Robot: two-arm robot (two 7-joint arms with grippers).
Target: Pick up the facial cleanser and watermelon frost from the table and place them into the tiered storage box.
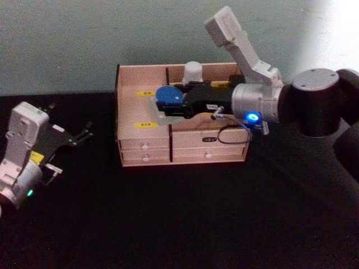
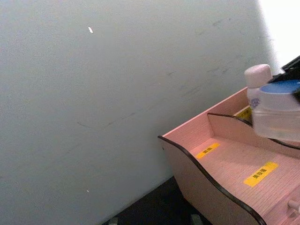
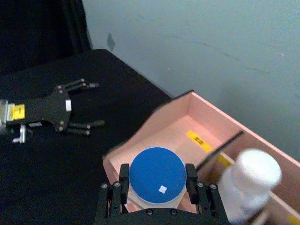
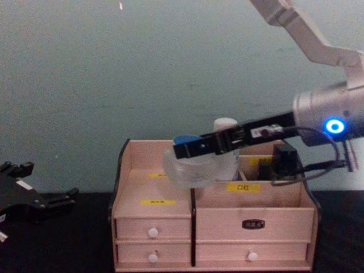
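Black right end effector (image 3: 157, 172), blue-lit wrist (image 1: 249, 103)

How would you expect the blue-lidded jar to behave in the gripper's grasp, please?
The jar probably is rigid: its clear wall shows no dent in the right gripper. Smooth sides may slip. Being wide and squat, it should stand steadily in the box.

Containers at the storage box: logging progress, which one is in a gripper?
The blue-lidded jar, clamped in the right gripper over the tiered storage box; the white-capped bottle stands free farther back. The left gripper idles, open.
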